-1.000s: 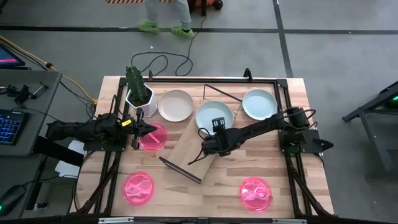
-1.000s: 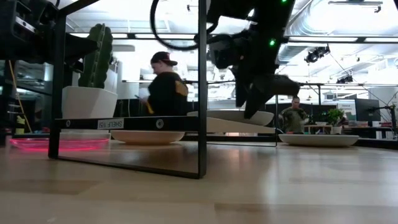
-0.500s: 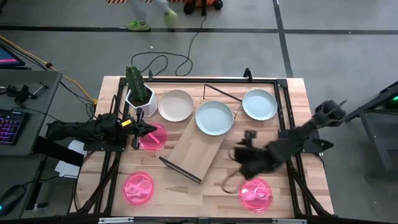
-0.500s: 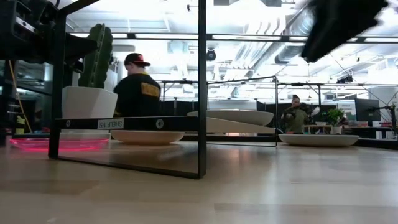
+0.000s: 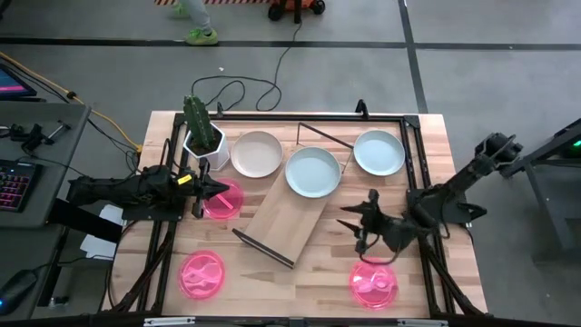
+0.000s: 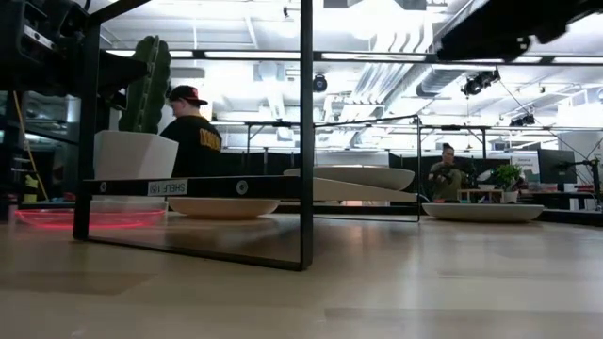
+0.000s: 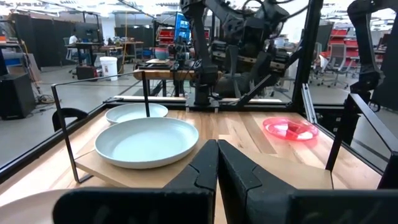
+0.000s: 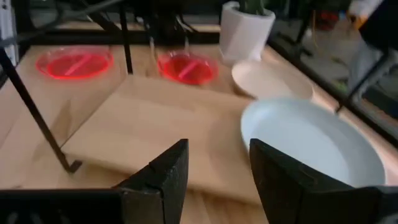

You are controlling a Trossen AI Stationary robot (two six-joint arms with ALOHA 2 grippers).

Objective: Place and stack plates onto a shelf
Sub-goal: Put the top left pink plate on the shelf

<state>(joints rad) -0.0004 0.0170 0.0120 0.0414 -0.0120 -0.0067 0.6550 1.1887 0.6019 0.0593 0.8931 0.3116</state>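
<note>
The right tool (image 5: 356, 225) is hovering with fingers spread and gripping nothing, beside the shelf (image 5: 289, 211). A pale plate (image 5: 313, 172) is resting on the shelf's far end. The left tool (image 5: 201, 189), fingers pressed together and gripping nothing, is waiting by a pink plate (image 5: 224, 200).

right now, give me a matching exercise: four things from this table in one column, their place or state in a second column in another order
Things:
1. pale plate
2. cactus pot
3. right claw
4. left claw

Place or state:
A. shut, over a pink plate
B. open, off the shelf's right side
C. resting on the shelf's far end
D. far left corner of the table

Pairs: 1-C, 2-D, 3-B, 4-A
</note>
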